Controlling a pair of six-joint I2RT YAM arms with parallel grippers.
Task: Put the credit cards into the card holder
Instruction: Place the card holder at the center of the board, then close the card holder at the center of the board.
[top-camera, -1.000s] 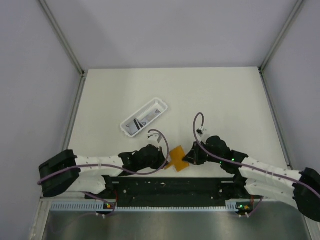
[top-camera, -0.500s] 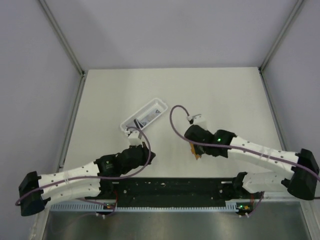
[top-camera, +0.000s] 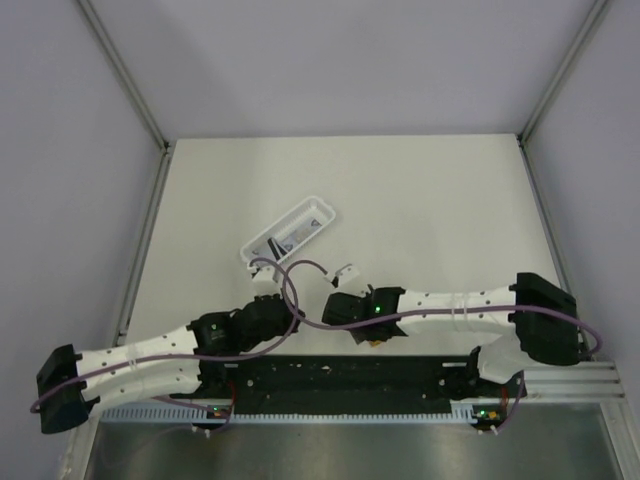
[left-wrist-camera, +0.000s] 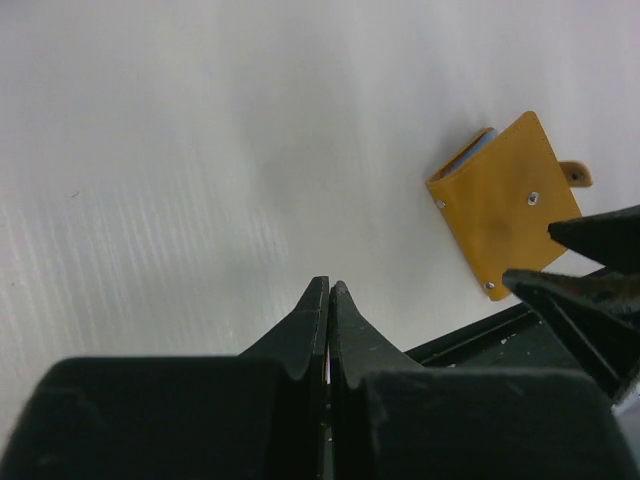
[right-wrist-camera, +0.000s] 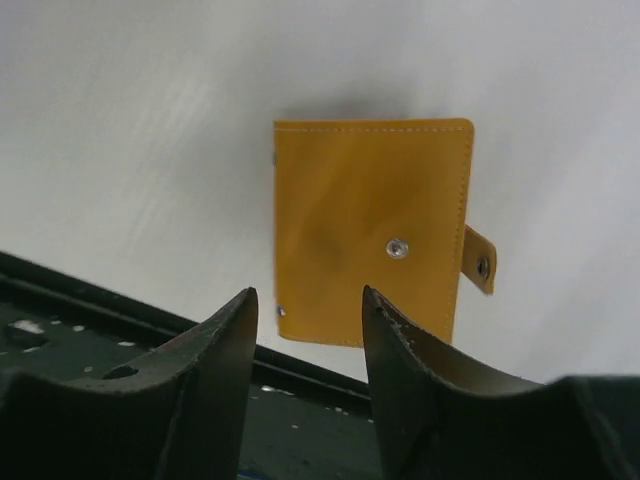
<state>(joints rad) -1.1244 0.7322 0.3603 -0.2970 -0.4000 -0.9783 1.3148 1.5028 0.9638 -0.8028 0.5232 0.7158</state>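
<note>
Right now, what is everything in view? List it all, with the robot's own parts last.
card holder: one, orange-tan with a snap tab, flat on the table by the base rail
plastic tray: one, white, long, lying diagonally left of centre on the table
credit cards: count unclear, pale with dark markings, inside the plastic tray
table: one, white, enclosed by grey walls
base rail: one, black, along the table's near edge
left gripper: one, black fingers, shut, over bare table beside the card holder
right gripper: one, black fingers, open, at the card holder's near edge, nothing between the jaws
</note>
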